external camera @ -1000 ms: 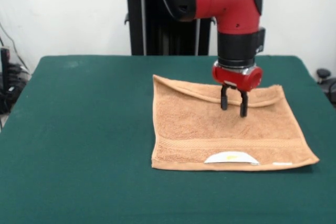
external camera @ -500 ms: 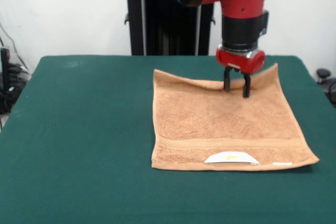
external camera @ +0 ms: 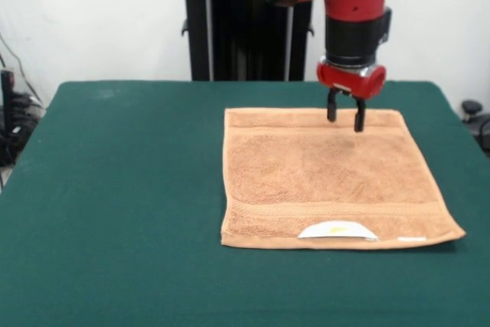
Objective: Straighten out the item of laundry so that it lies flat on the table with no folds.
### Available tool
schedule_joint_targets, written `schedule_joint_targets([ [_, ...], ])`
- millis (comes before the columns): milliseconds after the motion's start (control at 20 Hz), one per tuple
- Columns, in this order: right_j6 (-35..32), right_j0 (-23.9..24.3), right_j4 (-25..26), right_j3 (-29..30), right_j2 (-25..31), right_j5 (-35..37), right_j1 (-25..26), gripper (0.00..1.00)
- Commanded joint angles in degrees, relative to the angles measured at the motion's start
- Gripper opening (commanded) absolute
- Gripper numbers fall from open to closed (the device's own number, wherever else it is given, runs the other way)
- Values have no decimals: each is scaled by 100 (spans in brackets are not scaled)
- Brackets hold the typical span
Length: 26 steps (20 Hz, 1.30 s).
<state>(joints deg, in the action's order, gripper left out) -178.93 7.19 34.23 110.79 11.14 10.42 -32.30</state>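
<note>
The tan terry towel [external camera: 321,178] lies spread out on the dark green table [external camera: 115,189], right of centre. Its far edge runs straight and I see no fold in it. A woven band [external camera: 291,209] crosses it near the front edge, and a white label [external camera: 337,230] sits at that edge. My gripper [external camera: 345,122] hangs from the red arm over the towel's far edge, right of its middle. Its two black fingers [external camera: 359,121] stand apart with nothing between them, tips at or just above the cloth.
The robot's black pedestal [external camera: 237,36] stands behind the table's far edge. Cables and dark gear [external camera: 14,116] lie off the table's left side, and a dark object [external camera: 473,109] sits off the right side.
The gripper moved toward the far side of the table, drawing the folded-over far edge of the towel with it. That edge has dropped and now lies flat and straight.
</note>
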Motion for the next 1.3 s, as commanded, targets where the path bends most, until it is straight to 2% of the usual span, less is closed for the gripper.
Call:
schedule_joint_targets([
  [50, 284, -292, -13, 255, 377, 188, 684, 100],
  [150, 94, -485, -158, 346, 218, 309, 462, 100],
  [200, 74, -586, -200, 394, 131, 450, 199, 100],
  [400, 703, -375, -533, 609, 367, 1529, -1119, 100],
  [500, 917, -342, -538, 589, 407, 1709, -1430, 100],
  [900, 1619, 31, -424, 596, 760, 2287, -2323, 100],
  [1300, 1830, 440, -416, 407, 1089, 2571, -2356, 100],
])
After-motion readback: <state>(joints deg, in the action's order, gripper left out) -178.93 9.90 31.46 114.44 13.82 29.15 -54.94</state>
